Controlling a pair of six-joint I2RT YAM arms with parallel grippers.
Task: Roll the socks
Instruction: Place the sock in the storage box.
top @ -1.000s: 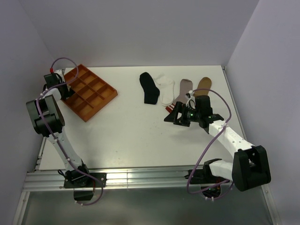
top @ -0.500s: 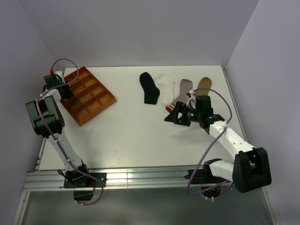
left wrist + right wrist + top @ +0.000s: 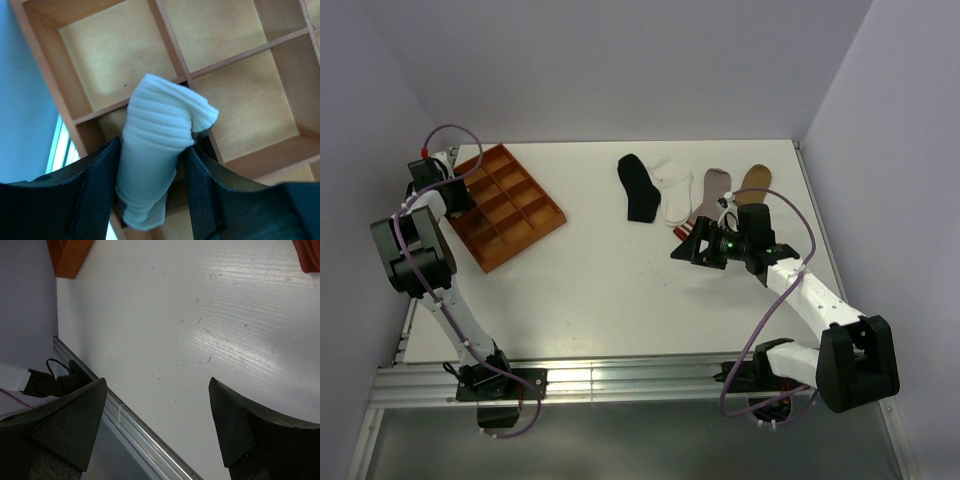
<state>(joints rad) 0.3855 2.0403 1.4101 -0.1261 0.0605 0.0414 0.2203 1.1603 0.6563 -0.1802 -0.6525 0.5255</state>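
**A:** How will these handle?

**B:** Light, soft and floppy, I judge. Nothing can break, but a roll may spring loose unless it is pinched across its middle. The left hand (image 3: 150, 175) is just letting go. It is opening around the rolled sock (image 3: 160, 130), pale and ribbed, whose top pokes out past the fingers (image 3: 97, 190) above the tray (image 3: 115, 55). I cannot tell whether it touches.

**A:** And the others?

**B:** They lie flat in a row on the tabletop (image 3: 200, 315): black sock (image 3: 638, 190), white sock (image 3: 676, 192), grey sock (image 3: 712, 188), tan sock (image 3: 754, 180). The right hand (image 3: 686, 248) hovers with its fingers spread wide, empty, just beside the grey one's red-striped cuff (image 3: 307, 252). I'd pinch that at the cuff edge.
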